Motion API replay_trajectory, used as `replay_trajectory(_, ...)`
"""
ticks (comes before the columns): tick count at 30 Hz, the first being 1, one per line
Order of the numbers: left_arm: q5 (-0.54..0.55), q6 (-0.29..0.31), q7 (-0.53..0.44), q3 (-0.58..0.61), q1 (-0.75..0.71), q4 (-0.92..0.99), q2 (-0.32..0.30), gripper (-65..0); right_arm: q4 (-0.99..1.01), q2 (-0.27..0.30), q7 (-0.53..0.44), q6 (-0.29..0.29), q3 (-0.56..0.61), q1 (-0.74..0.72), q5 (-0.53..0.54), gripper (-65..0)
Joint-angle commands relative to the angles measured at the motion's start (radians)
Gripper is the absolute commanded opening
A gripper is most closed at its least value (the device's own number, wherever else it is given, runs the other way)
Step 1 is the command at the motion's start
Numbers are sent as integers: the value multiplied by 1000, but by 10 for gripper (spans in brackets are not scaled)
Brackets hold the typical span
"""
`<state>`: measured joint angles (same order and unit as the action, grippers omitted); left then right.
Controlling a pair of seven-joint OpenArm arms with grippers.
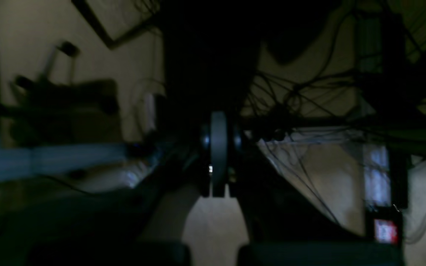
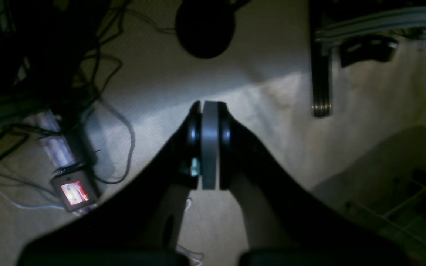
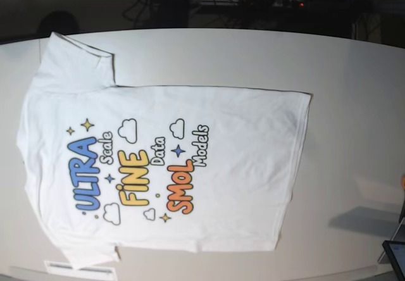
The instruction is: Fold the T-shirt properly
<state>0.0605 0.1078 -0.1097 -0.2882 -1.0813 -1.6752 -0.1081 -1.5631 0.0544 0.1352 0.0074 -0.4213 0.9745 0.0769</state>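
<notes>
The T-shirt point(image 3: 164, 167) lies spread flat and print side up on the white table point(image 3: 354, 104), unfolded, its collar end toward the left of the base view and its hem toward the right, so its long axis runs across that view from side to side. One sleeve point(image 3: 73, 62) points to the far edge of the table, the other to the near edge. The blue, yellow and orange lettering reads sideways, with stars and clouds around it.

Neither arm can be made out clearly in the base view, so which one stands nearer the shirt cannot be told; by the rig's layout the right arm would serve the collar end and the left arm the hem end. The wrist cameras show no cloth at all. The left gripper point(image 1: 218, 153) has its jaws pressed together with nothing between them, seen against a dim floor and a tangle of cables point(image 1: 309, 99). The right gripper point(image 2: 209, 144) is likewise closed and empty, above bare floor with a small lit device point(image 2: 74, 192) off to one side. Both appear to hang well clear of the table, both moving, though the dark, blurred frames leave their exact pose uncertain. The folding looks yet to begin.
</notes>
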Motion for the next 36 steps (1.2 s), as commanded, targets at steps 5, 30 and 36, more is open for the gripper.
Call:
replay_trajectory(5, 20, -4, -23, -29, -76, -194, -3, -650, -190, -31, 10, -1, -123, 44, 1, -643)
replay_trajectory(30, 264, 303, 301, -362, 277, -322, -26, -465, -440, -32, 685, 691, -408, -556, 4, -354)
replay_trajectory(36, 267, 303, 404, -363, 350, -322, -86, -467, -438, -29, 815, 691, -408, -587, 179, -190)
